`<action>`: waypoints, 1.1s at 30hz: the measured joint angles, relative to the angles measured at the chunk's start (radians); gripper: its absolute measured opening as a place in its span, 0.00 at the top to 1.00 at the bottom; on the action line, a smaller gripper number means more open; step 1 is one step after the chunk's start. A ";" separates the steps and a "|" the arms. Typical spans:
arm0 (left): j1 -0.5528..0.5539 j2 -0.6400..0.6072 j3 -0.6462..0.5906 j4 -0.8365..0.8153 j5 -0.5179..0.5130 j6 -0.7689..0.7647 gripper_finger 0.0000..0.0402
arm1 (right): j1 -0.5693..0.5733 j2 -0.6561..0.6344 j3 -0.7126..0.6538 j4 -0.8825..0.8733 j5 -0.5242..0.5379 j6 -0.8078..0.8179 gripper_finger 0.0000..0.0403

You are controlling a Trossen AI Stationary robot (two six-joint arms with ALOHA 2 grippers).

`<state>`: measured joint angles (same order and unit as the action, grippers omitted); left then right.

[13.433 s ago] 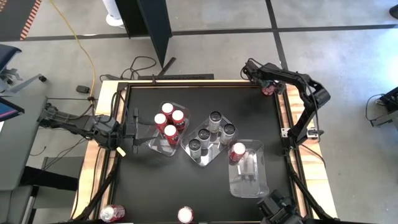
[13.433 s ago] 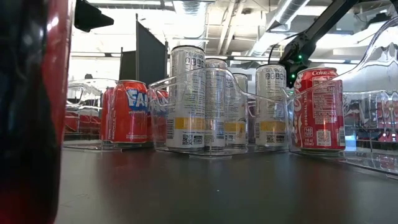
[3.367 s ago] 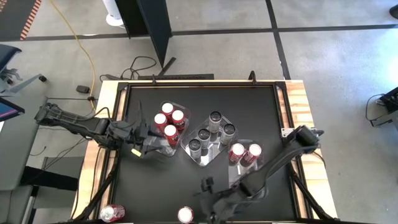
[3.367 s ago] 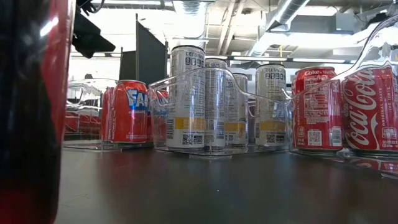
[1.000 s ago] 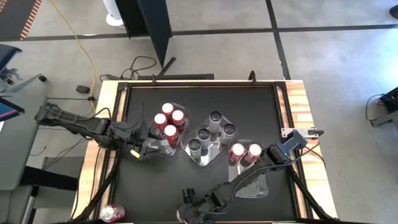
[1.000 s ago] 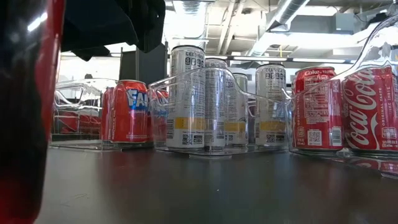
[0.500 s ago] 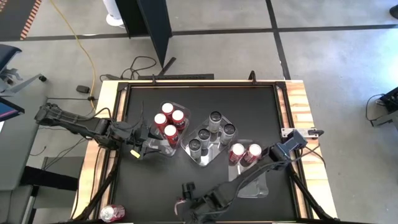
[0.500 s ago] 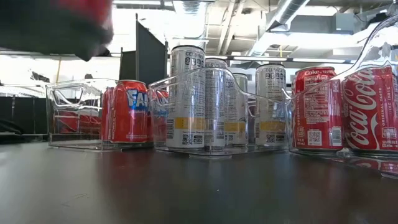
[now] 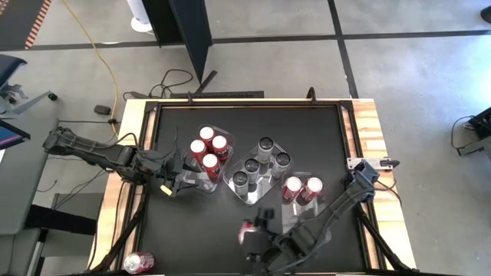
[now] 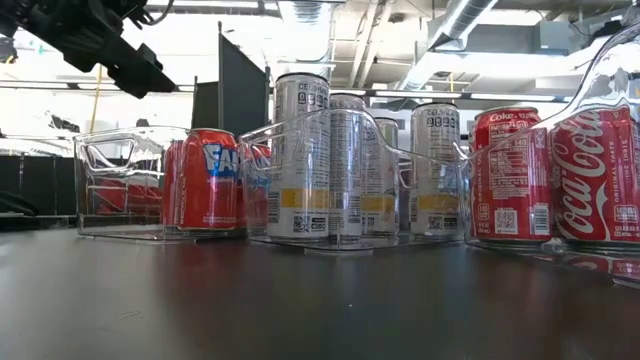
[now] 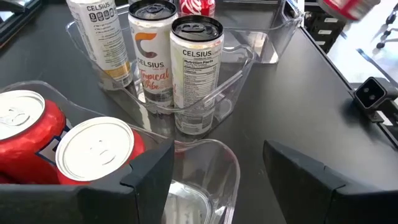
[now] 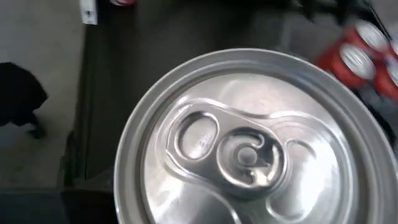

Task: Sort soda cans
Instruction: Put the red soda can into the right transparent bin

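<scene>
Landmark: the middle tray (image 9: 259, 175), a clear tray set cornerwise at the centre of the black table (image 9: 307, 134).

Stray red can (image 9: 138, 264): at the near left corner of the table, lying apart from every tray, well apart from the middle tray.

Right gripper (image 9: 252, 233): near the front edge, just in front of the middle tray and a little to its left; its jaws are closed around a red can.

Held red can (image 9: 248, 228): lifted clear of the tabletop in the right gripper; its silver top (image 12: 239, 140) with the pull tab fills the right wrist view.

Right tray (image 9: 316, 222): to the right and front of the middle tray; two red cans (image 9: 301, 187) stand side by side at its far end, and the right arm crosses over its near part.

Left gripper (image 9: 182, 178): just left of the middle tray, at the near end of the left tray (image 9: 201, 181); its fingers (image 11: 149, 168) stand apart with the clear tray end between them, gripping nothing.

Middle tray contents: four silver-grey cans (image 9: 258, 164) with dark tops, upright, marked Celsius in the left wrist view (image 11: 196, 68).

Left tray contents: four red cans (image 9: 208, 147) with silver tops, upright, clustered at its far end, just left of the middle tray.
</scene>
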<state>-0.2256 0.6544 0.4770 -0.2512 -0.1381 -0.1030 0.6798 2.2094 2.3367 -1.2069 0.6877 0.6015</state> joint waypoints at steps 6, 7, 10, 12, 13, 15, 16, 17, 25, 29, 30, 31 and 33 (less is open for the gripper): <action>0.000 0.000 0.000 -0.001 0.000 0.013 0.40 | 0.036 -0.027 0.000 -0.279 0.019 0.321 0.27; 0.000 0.000 0.000 -0.001 0.000 0.023 0.40 | 0.043 -0.026 0.000 -0.318 0.018 0.373 0.27; 0.000 0.000 0.000 -0.001 -0.001 0.043 0.40 | 0.062 -0.026 -0.003 -0.368 0.023 0.492 0.27; 0.000 0.000 0.000 -0.002 -0.001 0.046 0.40 | 0.076 -0.026 -0.003 -0.356 0.034 0.534 0.27; 0.000 0.000 0.000 -0.002 -0.001 0.046 0.40 | 0.081 -0.026 -0.004 -0.359 0.035 0.570 0.27; 0.000 0.000 0.000 -0.005 -0.001 0.047 0.40 | 0.089 -0.026 -0.015 -0.363 0.035 0.625 0.27; 0.000 0.000 0.000 -0.006 -0.001 0.051 0.40 | 0.094 -0.026 -0.022 -0.363 0.044 0.662 0.27; 0.000 0.000 0.000 -0.005 -0.001 0.054 0.40 | 0.097 -0.026 -0.032 -0.361 0.053 0.701 0.27; 0.000 0.000 0.000 -0.007 -0.001 0.058 0.40 | 0.119 -0.025 -0.165 -0.365 0.102 0.994 0.27; 0.000 0.000 0.000 -0.006 -0.001 0.058 0.40 | 0.125 -0.024 -0.231 -0.364 0.113 1.132 0.27; 0.000 0.000 0.000 -0.006 -0.001 0.058 0.40 | 0.127 -0.024 -0.243 -0.366 0.130 1.165 0.27; 0.000 0.000 0.000 -0.006 -0.001 0.057 0.40 | 0.133 -0.024 -0.254 -0.366 0.142 1.188 0.27; 0.000 0.000 0.000 -0.006 -0.001 0.058 0.40 | 0.140 -0.025 -0.265 -0.364 0.169 1.222 0.27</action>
<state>-0.2256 0.6542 0.4770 -0.2572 -0.1390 -0.0453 0.8197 2.1840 2.0715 -1.5707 0.8572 1.8238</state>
